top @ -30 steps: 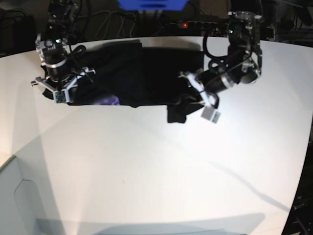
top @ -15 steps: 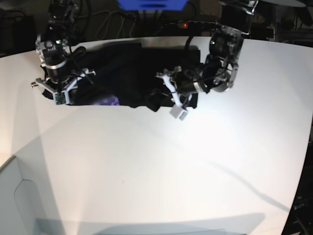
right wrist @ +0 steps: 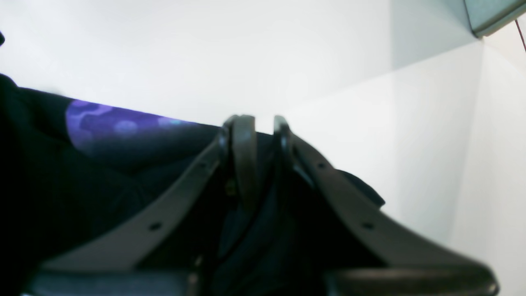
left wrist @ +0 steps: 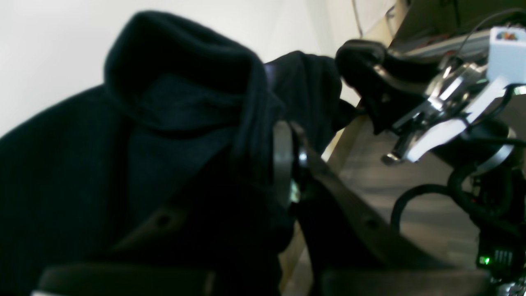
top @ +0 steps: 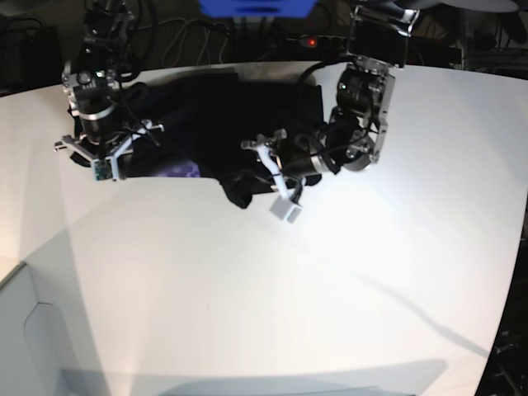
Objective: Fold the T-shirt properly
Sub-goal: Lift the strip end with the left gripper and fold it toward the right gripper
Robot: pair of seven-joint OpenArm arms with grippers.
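Note:
The black T-shirt (top: pixel 210 115) lies bunched at the table's far side, its purple neck patch (top: pixel 183 170) on the near edge. In the base view my left gripper (top: pixel 246 180) reaches in from the right. It is shut on a raised fold of the T-shirt (left wrist: pixel 181 94), and cloth drapes over its fingers (left wrist: pixel 282 156). My right gripper (top: pixel 130 157) hovers empty over the T-shirt's left end. In the right wrist view this gripper (right wrist: pixel 263 127) hangs slightly open above black cloth (right wrist: pixel 123 189) just beside the purple patch (right wrist: pixel 115 123).
The white table (top: pixel 330 289) spreads out in front of the shirt. A power strip with a red light (top: pixel 309 40) and cables lie behind it. A white box edge (top: pixel 25 330) sits at the lower left. The right arm's wrist (left wrist: pixel 435 107) shows in the left wrist view.
My left arm has swung leftward across the shirt, carrying the gripped fold from the right side toward the middle. The right arm has stayed where it was.

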